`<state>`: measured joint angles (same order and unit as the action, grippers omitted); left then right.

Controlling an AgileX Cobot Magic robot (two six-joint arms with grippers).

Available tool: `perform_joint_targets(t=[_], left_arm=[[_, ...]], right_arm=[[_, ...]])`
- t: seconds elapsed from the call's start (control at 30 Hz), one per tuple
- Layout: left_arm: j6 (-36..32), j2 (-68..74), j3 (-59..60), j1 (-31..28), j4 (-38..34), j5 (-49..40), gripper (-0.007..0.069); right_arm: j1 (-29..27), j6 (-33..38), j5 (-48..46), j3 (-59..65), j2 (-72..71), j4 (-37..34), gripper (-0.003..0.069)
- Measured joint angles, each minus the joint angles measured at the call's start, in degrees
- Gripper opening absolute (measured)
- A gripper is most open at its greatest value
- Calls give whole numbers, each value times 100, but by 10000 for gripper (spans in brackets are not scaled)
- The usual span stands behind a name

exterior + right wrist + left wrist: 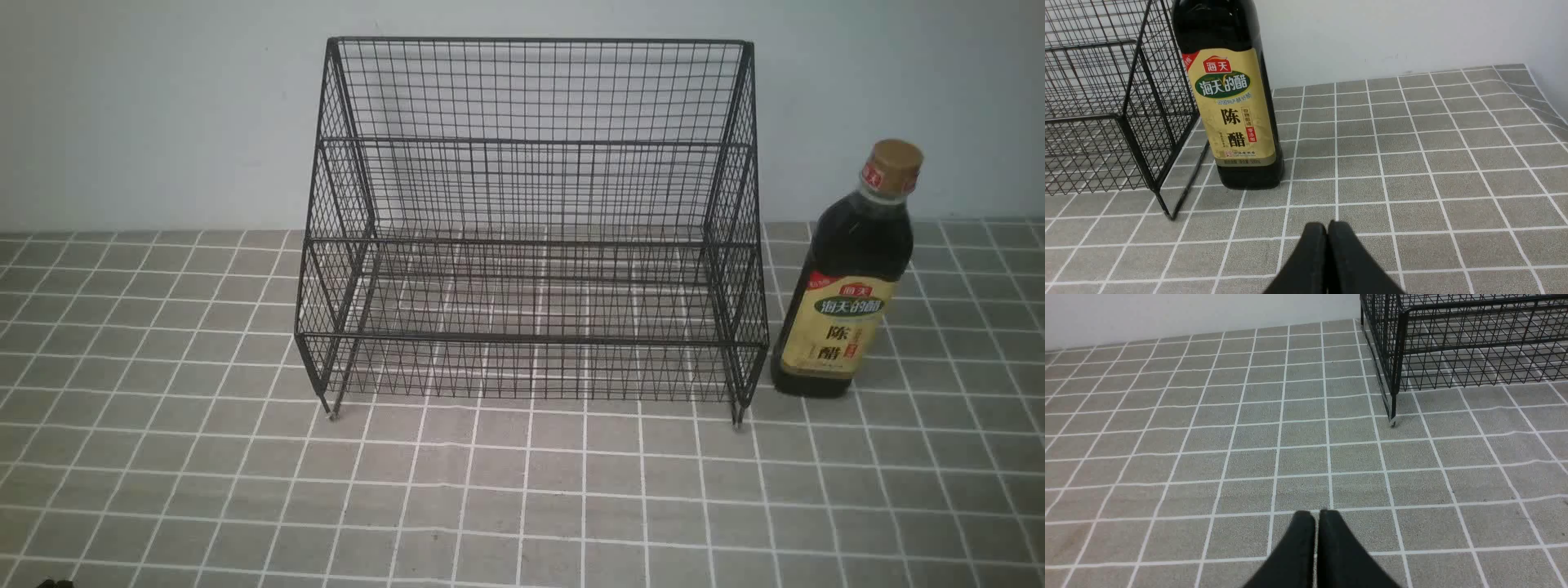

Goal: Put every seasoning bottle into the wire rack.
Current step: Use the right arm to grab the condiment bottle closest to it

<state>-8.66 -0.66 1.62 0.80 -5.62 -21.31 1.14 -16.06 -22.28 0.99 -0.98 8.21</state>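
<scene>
Currently, left gripper (1316,516): closed
Two-tier black wire rack (531,335): upright near back edge of grid-patterned tablecloth (522,490), by the wall (163,114)
Dark Haitian vinegar bottle (841,286): standing just beside rack's right side, outside it, label forward
Right gripper (1327,226): closed

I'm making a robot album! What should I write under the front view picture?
A dark bottle stands on the checked cloth, right of the wire rack.

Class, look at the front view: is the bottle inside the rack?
No, the bottle stands on the cloth, right of the rack.
</scene>
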Motion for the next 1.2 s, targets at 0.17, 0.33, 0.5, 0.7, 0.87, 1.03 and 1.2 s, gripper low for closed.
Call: perform_joint_targets(t=[0.17, 0.33, 0.5, 0.7, 0.87, 1.03, 1.2], left_arm=[[0, 0, 0, 0, 0, 0, -7], [0, 0, 0, 0, 0, 0, -7], [0, 0, -5, 0, 0, 0, -7], [0, 0, -5, 0, 0, -4, -7], [0, 0, -5, 0, 0, -4, -7], [0, 0, -5, 0, 0, -4, -7], [0, 0, -5, 0, 0, -4, -7]], right_arm=[[0, 0, 0, 0, 0, 0, -12], [0, 0, 0, 0, 0, 0, -12], [0, 0, 0, 0, 0, 0, -12], [0, -23, 37, 7, 0, -18, -12], [0, -370, 1018, 58, 0, -606, -12], [0, -502, 2280, 58, 0, -853, -12], [0, -389, 2630, 58, 0, -695, -12]])
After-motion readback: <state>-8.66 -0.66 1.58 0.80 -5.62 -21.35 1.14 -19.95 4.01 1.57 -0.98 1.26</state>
